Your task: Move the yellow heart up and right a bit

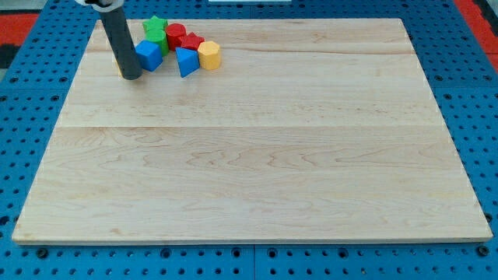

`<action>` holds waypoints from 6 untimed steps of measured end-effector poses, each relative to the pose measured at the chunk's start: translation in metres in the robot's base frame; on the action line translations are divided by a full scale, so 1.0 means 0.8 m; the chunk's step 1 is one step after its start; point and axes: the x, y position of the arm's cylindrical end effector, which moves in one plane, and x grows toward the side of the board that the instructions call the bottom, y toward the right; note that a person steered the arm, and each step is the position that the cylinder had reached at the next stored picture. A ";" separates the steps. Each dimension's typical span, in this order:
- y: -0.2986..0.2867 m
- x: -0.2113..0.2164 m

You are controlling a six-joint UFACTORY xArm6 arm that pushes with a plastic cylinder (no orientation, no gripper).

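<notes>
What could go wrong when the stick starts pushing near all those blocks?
1. The blue cube sits right beside my tip, on the view's right, with the green star close above it. A push up and right could shove them too.
2. Only a yellow sliver shows at the rod's left edge. The rest is hidden, so the push might glance off it.
</notes>
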 end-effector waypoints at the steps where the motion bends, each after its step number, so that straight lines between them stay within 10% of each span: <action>1: -0.034 -0.023; 6: -0.077 -0.053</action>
